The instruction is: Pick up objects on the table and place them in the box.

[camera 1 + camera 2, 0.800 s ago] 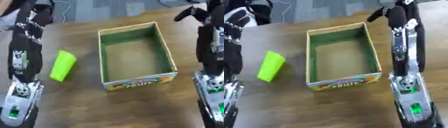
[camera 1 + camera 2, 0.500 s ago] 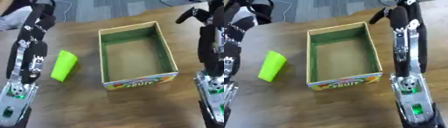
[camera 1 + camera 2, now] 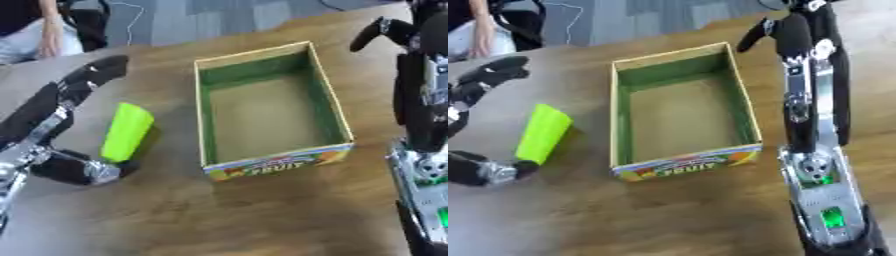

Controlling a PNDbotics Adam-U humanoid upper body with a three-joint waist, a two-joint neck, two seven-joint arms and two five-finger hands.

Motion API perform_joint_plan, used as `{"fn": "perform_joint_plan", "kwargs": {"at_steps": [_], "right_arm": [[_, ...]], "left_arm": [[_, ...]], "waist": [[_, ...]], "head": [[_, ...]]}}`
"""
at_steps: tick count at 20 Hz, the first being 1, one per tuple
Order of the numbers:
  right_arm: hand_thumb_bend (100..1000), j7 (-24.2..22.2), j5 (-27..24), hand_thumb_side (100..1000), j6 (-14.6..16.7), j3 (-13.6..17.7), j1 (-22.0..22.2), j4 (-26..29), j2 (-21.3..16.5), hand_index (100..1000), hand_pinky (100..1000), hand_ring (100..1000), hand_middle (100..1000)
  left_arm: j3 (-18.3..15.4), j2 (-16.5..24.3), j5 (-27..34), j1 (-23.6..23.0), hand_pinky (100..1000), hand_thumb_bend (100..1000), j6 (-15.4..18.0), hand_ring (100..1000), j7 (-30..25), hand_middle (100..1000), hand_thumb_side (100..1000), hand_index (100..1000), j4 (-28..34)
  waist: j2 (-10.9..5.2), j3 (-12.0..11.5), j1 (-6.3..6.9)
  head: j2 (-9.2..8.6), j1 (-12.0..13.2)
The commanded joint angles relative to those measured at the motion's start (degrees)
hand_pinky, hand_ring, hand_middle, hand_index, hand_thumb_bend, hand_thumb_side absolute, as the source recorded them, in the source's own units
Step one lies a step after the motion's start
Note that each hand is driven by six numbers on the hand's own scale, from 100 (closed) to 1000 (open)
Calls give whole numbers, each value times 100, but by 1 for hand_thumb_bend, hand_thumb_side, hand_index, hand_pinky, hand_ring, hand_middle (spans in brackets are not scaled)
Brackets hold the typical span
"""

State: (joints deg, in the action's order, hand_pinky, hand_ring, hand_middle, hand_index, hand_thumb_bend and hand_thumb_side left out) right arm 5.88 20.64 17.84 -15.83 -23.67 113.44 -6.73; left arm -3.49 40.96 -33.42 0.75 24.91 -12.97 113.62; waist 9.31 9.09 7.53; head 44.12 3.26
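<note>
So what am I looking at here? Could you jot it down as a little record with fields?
Surface: wooden table
Box: open cardboard, green inside, nothing in it, "FRUIT" on its near side
Item to pick: lime-green object, lying left of the box, apart from it
Left hand: spread around the green object, not gripping it
Right hand: beyond the box's far right corner, holding nothing

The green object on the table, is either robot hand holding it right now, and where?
Nothing is held. The green object lies on the table left of the box, with the left hand spread around it but not closed on it. The right hand holds nothing.
</note>
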Motion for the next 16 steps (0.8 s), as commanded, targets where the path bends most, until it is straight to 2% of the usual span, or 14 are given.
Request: {"fn": "perform_joint_plan", "kwargs": {"at_steps": [1,7,8,9,12,16], "right_arm": [[110,4,7,1000,1,-1,-48,50,-60,962,398,868,821],[129,-9,0,1000,-6,-4,-6,36,-91,961,387,863,809],[123,-16,-1,1000,-6,-9,2,33,-97,961,387,863,809],[133,-23,-3,1000,-6,-14,11,30,-100,960,384,862,805],[142,-56,-9,1000,-6,-28,33,24,-102,959,380,859,800],[146,-89,-15,1000,-8,-33,42,23,-98,955,377,856,797]], "left_arm": [[-196,698,-642,85,993,1000,-114,970,-325,978,371,1000,97],[-225,1588,-1572,274,1000,1000,-399,1000,-667,990,337,1000,97],[-217,1708,-1690,337,1000,1000,-450,1000,-755,991,381,1000,97],[-215,1786,-1782,408,1000,1000,-497,1000,-824,989,312,1000,97],[-204,1884,-1990,642,1000,1000,-595,1000,-936,984,303,1000,97],[-135,1901,-1960,777,1000,1000,-643,1000,-1029,966,317,1000,76]], "waist": [[-47,13,0],[-60,73,52],[-63,89,63],[-66,100,73],[-75,139,100],[-84,183,121]], "head": [[0,-67],[0,-98],[0,-96],[0,-90],[0,-79],[0,-82]]}}
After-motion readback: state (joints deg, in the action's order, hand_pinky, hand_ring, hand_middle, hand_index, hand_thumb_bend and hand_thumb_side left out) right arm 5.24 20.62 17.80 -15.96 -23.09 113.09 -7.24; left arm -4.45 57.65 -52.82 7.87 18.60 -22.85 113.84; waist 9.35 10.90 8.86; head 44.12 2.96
